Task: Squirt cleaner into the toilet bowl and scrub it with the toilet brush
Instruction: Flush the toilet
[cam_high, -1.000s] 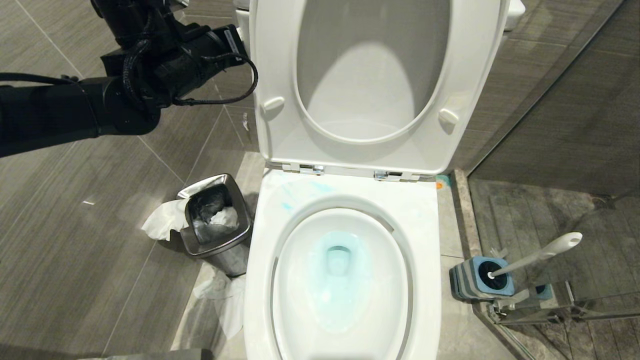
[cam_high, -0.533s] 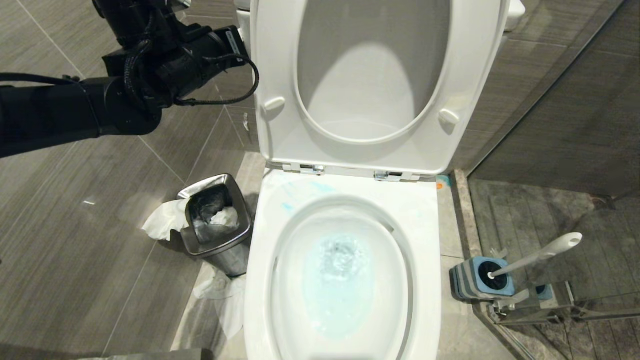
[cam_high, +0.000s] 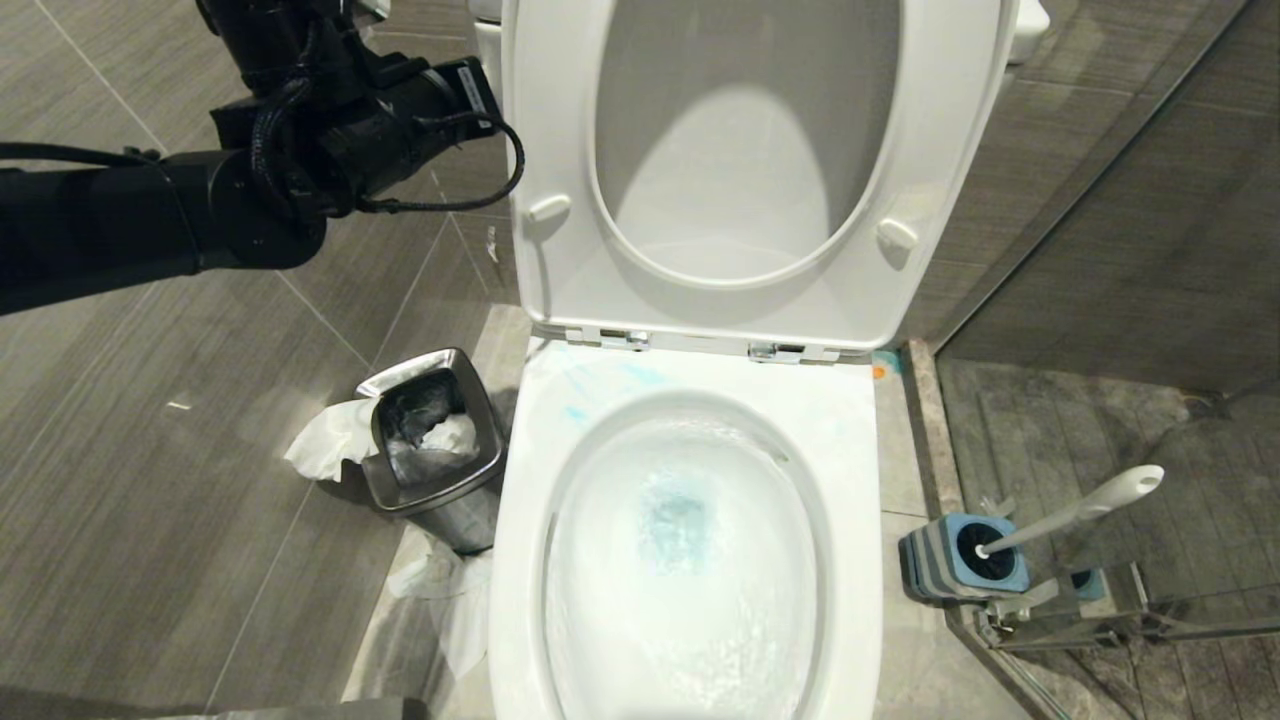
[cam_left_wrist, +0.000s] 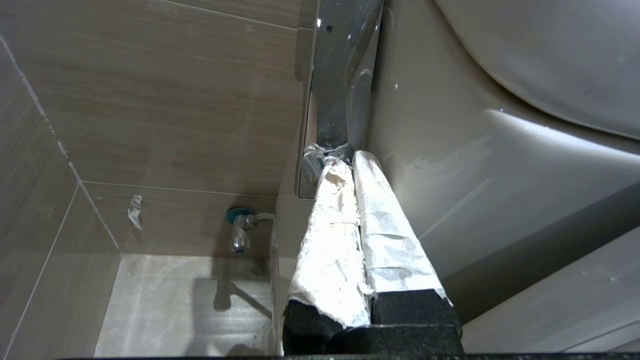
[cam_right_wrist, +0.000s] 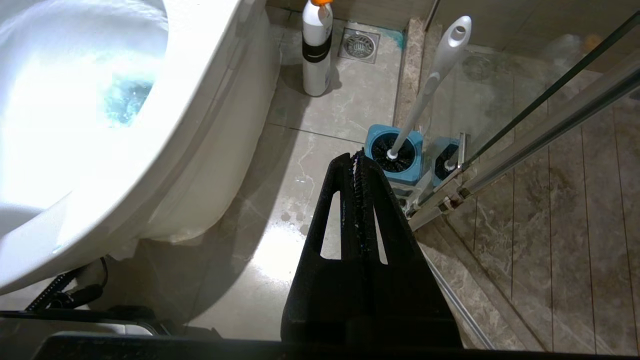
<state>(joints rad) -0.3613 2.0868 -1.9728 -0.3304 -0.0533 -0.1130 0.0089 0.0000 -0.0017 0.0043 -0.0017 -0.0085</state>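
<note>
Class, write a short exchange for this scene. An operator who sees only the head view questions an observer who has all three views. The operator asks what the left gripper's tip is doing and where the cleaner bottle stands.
Operator: The raised lid hides the working tip from me. What is it touching?
Observer: The left gripper, shut and wrapped in white paper, has its tips against a chrome handle.
Operator: I see no cleaner bottle. Where is it?
Observer: A white bottle with an orange cap stands upright on the floor, beside the toilet and near a drain.
</note>
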